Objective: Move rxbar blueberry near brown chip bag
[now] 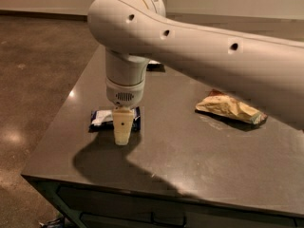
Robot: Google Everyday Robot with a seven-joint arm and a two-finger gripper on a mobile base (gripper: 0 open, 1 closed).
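The rxbar blueberry (101, 118) lies flat near the table's left edge, a small dark navy bar with a white label panel. My gripper (122, 136) hangs straight down from the big white arm, its cream fingertip low over the bar's right end and covering part of it. The brown chip bag (230, 108) lies crumpled at the right of the table, well apart from the bar. The arm hides the bag's far right end.
The dark grey table (180, 160) has its left edge close to the bar and its front edge below the gripper. A small dark object (155, 66) sits at the table's back, partly hidden behind the arm. Brown polished floor lies to the left.
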